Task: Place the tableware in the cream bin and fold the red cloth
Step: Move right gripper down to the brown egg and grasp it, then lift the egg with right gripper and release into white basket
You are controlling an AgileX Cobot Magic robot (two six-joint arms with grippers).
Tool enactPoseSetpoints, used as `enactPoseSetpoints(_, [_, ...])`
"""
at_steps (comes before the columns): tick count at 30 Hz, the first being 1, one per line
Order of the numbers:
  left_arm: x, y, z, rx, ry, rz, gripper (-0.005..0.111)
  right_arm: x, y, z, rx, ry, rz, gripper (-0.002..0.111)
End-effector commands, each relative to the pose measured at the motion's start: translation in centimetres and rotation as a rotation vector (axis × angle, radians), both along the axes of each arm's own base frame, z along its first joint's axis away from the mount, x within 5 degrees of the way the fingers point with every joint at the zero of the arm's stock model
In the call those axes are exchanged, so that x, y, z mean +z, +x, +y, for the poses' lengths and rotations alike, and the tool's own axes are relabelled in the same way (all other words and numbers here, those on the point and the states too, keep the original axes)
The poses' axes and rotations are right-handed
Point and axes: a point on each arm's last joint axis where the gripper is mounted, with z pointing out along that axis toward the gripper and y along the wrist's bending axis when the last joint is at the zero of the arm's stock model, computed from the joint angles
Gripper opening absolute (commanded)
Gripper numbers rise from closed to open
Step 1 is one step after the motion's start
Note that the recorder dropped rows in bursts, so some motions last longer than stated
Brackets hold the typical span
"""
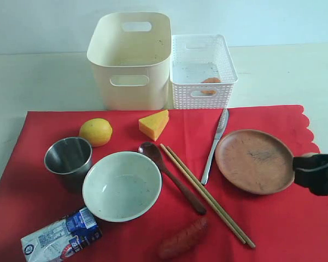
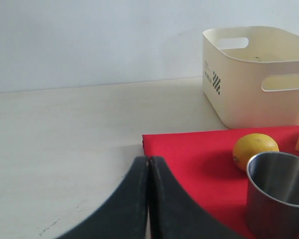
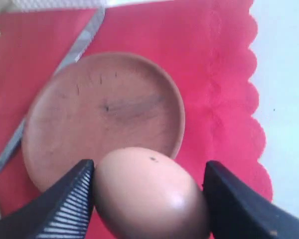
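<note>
Right wrist view: your right gripper (image 3: 149, 169) clasps a smooth tan egg (image 3: 149, 196) over the round reddish-brown plate (image 3: 104, 109), at 3 o'clock on the bright red cloth (image 3: 209, 74). The plate looks stiff, shallow and probably slick, so grip its rim. Your left gripper (image 2: 148, 164) sits pinched closed.

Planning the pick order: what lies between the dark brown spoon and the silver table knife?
The wooden chopsticks, lying side by side on the red cloth between spoon and knife; the exterior view shows it.
</note>
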Motion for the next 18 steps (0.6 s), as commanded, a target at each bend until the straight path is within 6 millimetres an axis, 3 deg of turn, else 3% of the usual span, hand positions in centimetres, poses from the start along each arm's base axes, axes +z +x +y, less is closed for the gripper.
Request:
enactPoseSetpoints(1, [0.1, 0.0, 0.0, -0.003, -0.002, -0.01, 0.003, 1.3, 0.1, -0.1, -0.048, 0.079, -0.11, 0.0])
enactPoseSetpoints(9, [0.1, 0.0, 0.0, -0.003, -0.002, -0.01, 0.003, 2.2, 0.8, 0.2, 0.001, 0.058, -0.165, 0.0])
enactPoseSetpoints(18, [0.1, 0.0, 0.0, -0.003, -0.002, -0.01, 0.003, 3.8, 3.8, 1.0, -0.008, 0.083, -0.177, 0.0])
